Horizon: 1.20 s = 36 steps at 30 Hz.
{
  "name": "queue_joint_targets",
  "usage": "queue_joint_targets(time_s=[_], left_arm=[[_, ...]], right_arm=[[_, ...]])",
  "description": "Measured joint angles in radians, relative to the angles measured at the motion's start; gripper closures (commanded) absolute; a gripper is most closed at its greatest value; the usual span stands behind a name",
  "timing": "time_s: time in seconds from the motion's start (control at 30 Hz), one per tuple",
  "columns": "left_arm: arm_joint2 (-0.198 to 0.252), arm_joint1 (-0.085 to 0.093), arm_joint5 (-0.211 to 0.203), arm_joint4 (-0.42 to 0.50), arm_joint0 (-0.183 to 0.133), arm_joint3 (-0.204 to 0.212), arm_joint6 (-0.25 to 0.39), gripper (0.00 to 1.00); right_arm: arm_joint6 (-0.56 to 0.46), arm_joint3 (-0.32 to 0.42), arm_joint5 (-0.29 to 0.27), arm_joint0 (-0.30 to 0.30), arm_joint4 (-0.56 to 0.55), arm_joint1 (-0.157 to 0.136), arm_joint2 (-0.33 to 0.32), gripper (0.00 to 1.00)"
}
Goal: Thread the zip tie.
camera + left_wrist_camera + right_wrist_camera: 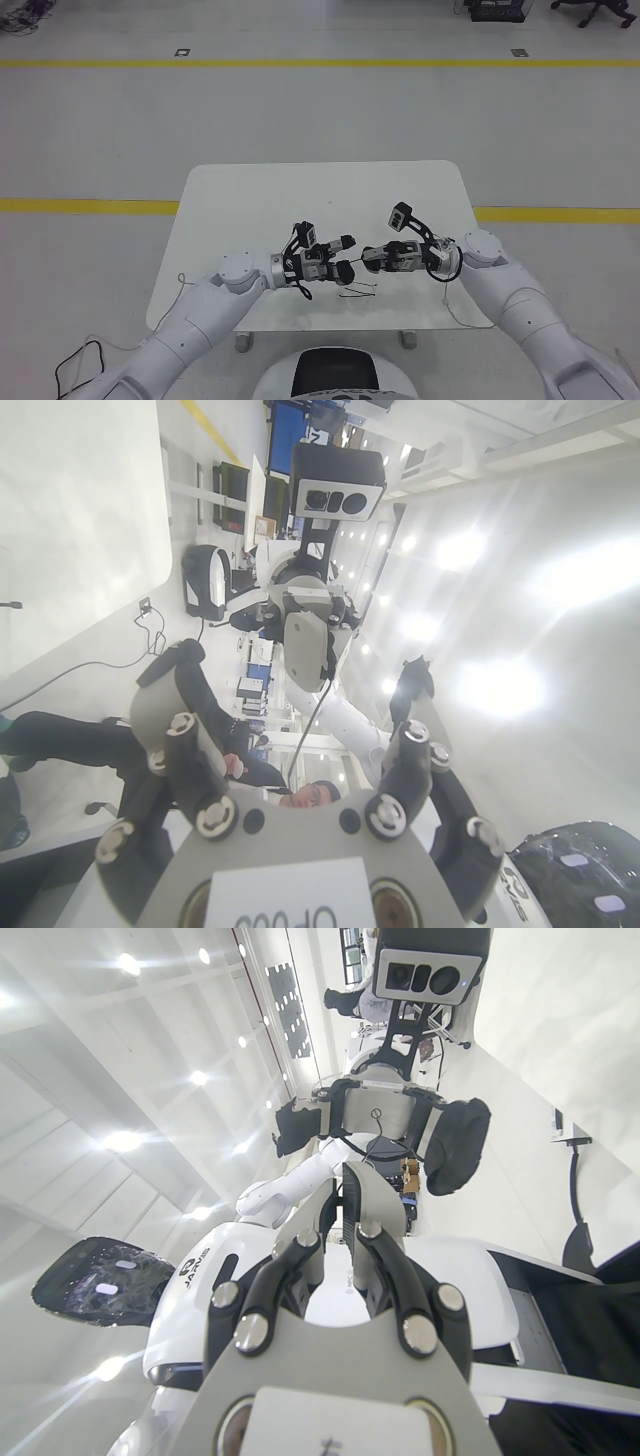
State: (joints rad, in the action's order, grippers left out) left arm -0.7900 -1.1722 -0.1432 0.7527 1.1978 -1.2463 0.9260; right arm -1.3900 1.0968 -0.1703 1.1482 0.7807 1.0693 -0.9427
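Above the front part of the white table (300, 200) my two grippers face each other tip to tip. My right gripper (368, 258) (345, 1188) is shut, and a thin black zip tie (310, 725) trails from its tip. In the top view the zip tie (357, 290) shows as a thin dark line between the two grippers' tips. My left gripper (345, 268) (295, 665) is open, its two black-padded fingers (457, 1148) spread wide on either side of the right gripper's tip. The end of the zip tie sits between the left fingers.
Both grippers are close to the table's front edge (330, 328). The far half of the tabletop is bare white surface. Grey floor with yellow lines (90, 206) surrounds the table.
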Motion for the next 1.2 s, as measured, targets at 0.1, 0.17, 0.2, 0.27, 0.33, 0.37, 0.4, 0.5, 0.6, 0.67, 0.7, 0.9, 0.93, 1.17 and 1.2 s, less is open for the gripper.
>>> queue_joint_targets(time_s=[0.1,0.17,0.2,0.27,0.33,0.37,0.4,0.5,0.6,0.67,0.7,0.9,0.93,1.17,1.2], left_arm=[[0.001,-0.001,0.0,0.001,-0.001,0.002,0.001,0.17],[0.001,-0.001,0.0,0.002,-0.002,0.004,0.003,0.17],[0.001,-0.001,0.0,0.003,-0.002,0.004,0.003,0.17],[0.002,-0.001,0.0,0.003,-0.003,0.005,0.005,0.18],[0.002,-0.002,0.001,0.004,-0.004,0.007,0.006,0.18],[0.002,-0.002,0.001,0.004,-0.004,0.007,0.006,0.17],[0.002,-0.002,0.001,0.004,-0.005,0.007,0.006,0.17],[0.002,-0.002,0.002,0.005,-0.006,0.008,0.007,0.17],[0.002,-0.002,0.0,0.007,-0.007,0.008,0.009,0.19],[0.001,-0.003,-0.001,0.007,-0.007,0.009,0.01,0.19],[0.001,-0.003,-0.001,0.007,-0.007,0.009,0.011,0.19],[0.001,-0.003,0.0,0.007,-0.008,0.008,0.014,0.26],[0.001,-0.003,0.001,0.007,-0.008,0.008,0.014,0.3],[0.0,-0.003,-0.003,0.008,-0.007,0.01,0.016,0.46],[0.0,-0.003,-0.003,0.008,-0.006,0.011,0.017,0.49]], right_arm=[[0.0,0.001,-0.003,0.002,0.002,0.0,-0.004,1.0],[0.0,0.002,-0.004,0.004,0.004,-0.001,-0.008,1.0],[0.0,0.002,-0.004,0.004,0.004,-0.001,-0.009,1.0],[0.0,0.002,-0.003,0.005,0.004,-0.001,-0.012,1.0],[0.0,0.003,-0.001,0.006,0.004,-0.002,-0.013,1.0],[0.0,0.003,0.0,0.006,0.003,-0.002,-0.014,1.0],[0.0,0.004,0.002,0.006,0.002,-0.002,-0.013,1.0],[0.0,0.005,0.008,0.003,-0.007,-0.001,-0.011,1.0],[0.0,0.003,0.012,0.002,-0.012,0.0,-0.009,1.0],[0.0,0.0,0.014,0.001,-0.014,0.0,-0.009,1.0],[0.0,-0.001,0.014,0.001,-0.014,0.001,-0.009,1.0],[0.0,-0.004,0.02,-0.001,-0.019,0.003,-0.005,1.0],[0.0,-0.005,0.022,-0.002,-0.022,0.004,-0.003,1.0],[0.0,-0.017,0.038,-0.008,-0.034,0.009,0.002,1.0],[0.002,-0.02,0.041,-0.009,-0.035,0.01,0.003,1.0]])
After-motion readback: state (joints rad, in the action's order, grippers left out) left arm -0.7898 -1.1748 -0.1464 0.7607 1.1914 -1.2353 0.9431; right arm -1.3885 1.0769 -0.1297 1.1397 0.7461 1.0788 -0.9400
